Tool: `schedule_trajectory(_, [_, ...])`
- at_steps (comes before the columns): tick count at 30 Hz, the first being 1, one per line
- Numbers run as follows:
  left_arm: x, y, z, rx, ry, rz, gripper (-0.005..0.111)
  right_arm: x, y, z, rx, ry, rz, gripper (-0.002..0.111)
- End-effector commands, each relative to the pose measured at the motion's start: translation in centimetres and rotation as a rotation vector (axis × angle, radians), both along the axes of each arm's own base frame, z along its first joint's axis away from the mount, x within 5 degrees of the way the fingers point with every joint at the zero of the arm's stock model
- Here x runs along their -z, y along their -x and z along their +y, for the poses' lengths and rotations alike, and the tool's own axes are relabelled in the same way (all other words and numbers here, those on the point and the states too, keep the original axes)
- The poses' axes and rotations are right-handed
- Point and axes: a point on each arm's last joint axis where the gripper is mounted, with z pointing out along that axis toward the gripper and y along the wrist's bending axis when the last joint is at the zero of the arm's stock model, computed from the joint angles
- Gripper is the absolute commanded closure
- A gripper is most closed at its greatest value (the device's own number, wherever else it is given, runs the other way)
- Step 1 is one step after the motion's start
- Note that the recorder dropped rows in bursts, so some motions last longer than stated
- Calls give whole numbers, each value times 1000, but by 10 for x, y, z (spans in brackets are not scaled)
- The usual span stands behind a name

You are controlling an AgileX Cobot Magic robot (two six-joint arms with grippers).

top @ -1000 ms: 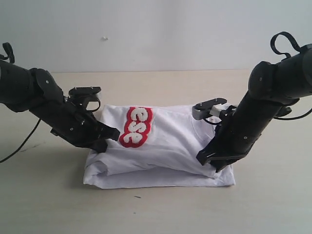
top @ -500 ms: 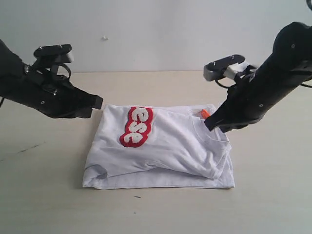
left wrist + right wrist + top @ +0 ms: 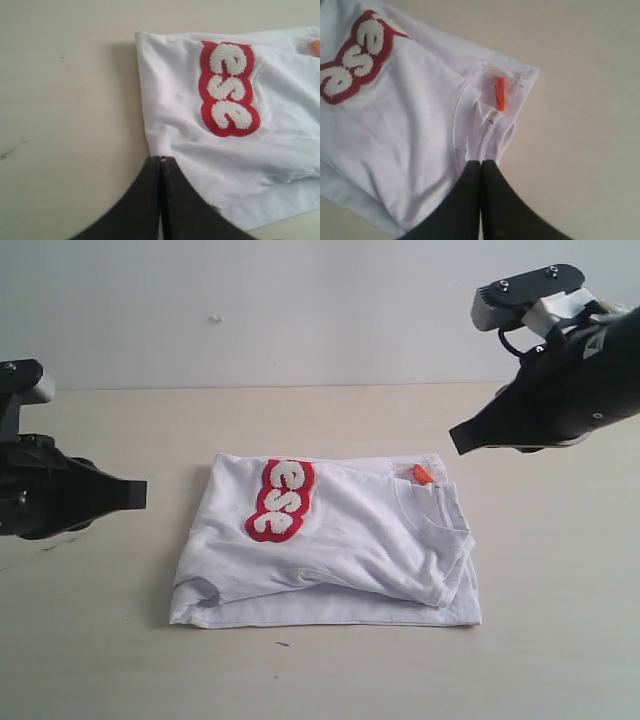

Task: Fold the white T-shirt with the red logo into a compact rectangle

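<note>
The white T-shirt (image 3: 330, 545) lies folded in a rough rectangle on the table, also seen in the left wrist view (image 3: 280, 130) and the right wrist view (image 3: 410, 125). Its red logo (image 3: 279, 499) shows only the letters "ese" (image 3: 229, 87) (image 3: 352, 55) at the folded top. The orange neck tag (image 3: 423, 474) (image 3: 500, 93) peeks out by the collar. My left gripper (image 3: 137, 494) (image 3: 161, 159) is shut and empty, off the shirt's left side. My right gripper (image 3: 458, 439) (image 3: 481, 162) is shut and empty, raised above the shirt's right side.
The beige table (image 3: 330, 670) runs all around the shirt, with a pale wall (image 3: 300, 300) behind it. A faint dark scuff (image 3: 10, 150) marks the table left of the shirt.
Both grippers have let go of the shirt and pulled away: the left arm moved out to the left, the right arm rose up and to the right. The folded shirt stays put.
</note>
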Motion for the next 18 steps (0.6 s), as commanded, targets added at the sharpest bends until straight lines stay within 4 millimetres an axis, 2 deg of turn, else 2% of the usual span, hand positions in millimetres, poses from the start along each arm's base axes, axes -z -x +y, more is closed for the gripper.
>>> schedule_trajectory(1, [-5,15,6,-16,15,-53,107,0,18,-4,16,-6,-70,108])
schedule_trajectory(8, [-16,36,15,-16,41,-109,107,6,47,-10,21,-8,-96,108])
schedule_trajectory(18, [-29,64,27,-17,84,-197,107,-3,77,-16,59,-55,-220,108])
